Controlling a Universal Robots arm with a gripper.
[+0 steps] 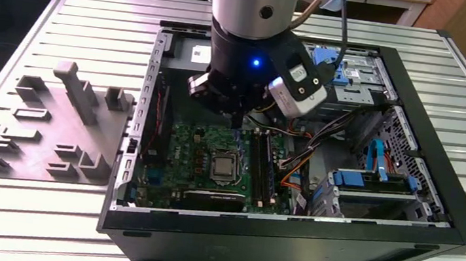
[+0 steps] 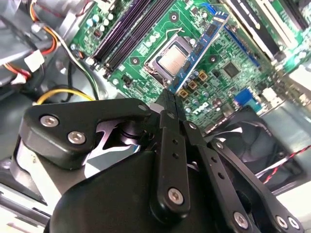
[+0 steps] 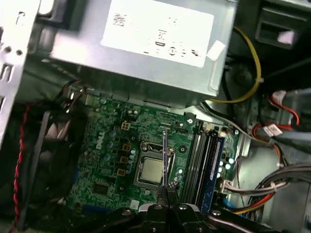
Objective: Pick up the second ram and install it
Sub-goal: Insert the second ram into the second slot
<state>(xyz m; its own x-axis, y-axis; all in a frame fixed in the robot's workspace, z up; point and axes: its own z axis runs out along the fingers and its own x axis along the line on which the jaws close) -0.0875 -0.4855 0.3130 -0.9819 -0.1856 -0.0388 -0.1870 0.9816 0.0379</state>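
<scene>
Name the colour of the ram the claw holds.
Blue with black chips: the second ram, best in second wrist view.

I see the gripper (image 3: 167,193) w/ jaws pinching the ram (image 3: 165,155) edge-on, over the CPU (image 3: 150,171), slots (image 3: 203,160) just beside; PSU (image 3: 141,48) beyond the board (image 3: 109,145), yellow wire (image 3: 243,92) near it.

Hidden and cropped parts.
One end of the second ram (image 2: 203,47) sat hidden inside the gripper (image 2: 168,99), whose body the picture's edge cut off.
</scene>
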